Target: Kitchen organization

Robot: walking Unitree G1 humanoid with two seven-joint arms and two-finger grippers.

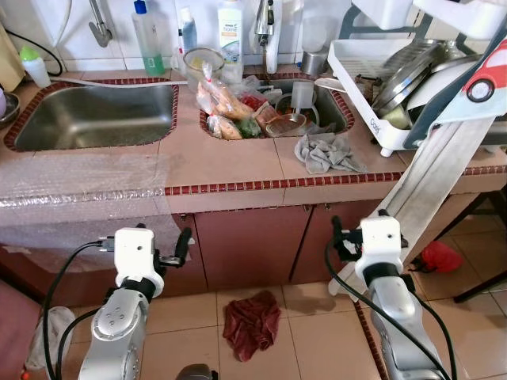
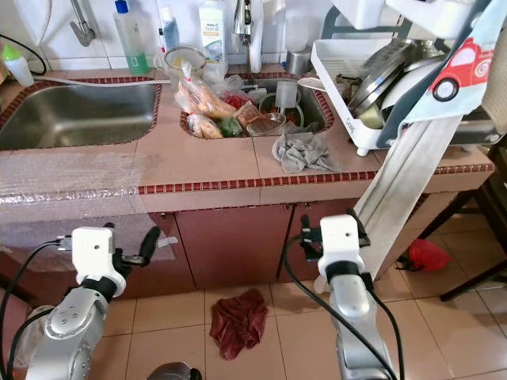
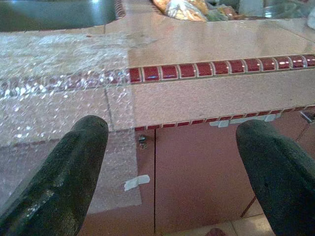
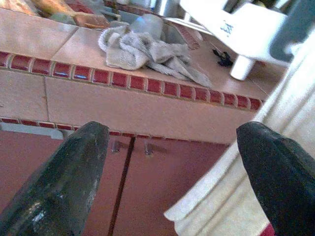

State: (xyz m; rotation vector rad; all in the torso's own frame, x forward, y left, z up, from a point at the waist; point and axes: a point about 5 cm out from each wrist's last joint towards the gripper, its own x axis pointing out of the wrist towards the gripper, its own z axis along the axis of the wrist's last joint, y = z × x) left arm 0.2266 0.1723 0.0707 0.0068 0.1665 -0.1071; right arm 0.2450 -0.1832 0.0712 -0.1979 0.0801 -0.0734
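Tiled kitchen desk with two sinks. The grey dishcloth lies crumpled at the desk's front edge beside the cluttered right sink: probably light, limp and non-slippery, best pinched at a raised fold. Left end effector and right end effector hover below the edge, fingers spread, holding nothing.

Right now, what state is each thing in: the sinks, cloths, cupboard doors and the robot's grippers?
Left sink: empty, dry-looking.
Right sink: crowded with food bags and dishes.
Grey rag: crumpled on the counter edge.
Red cloth: crumpled on the floor.
Cupboard doors: shut.
Dish rack: loaded with plates.
Bubble wrap: draped over the counter's left part.
Left gripper: open, holding nothing.
Right gripper: open, holding nothing.
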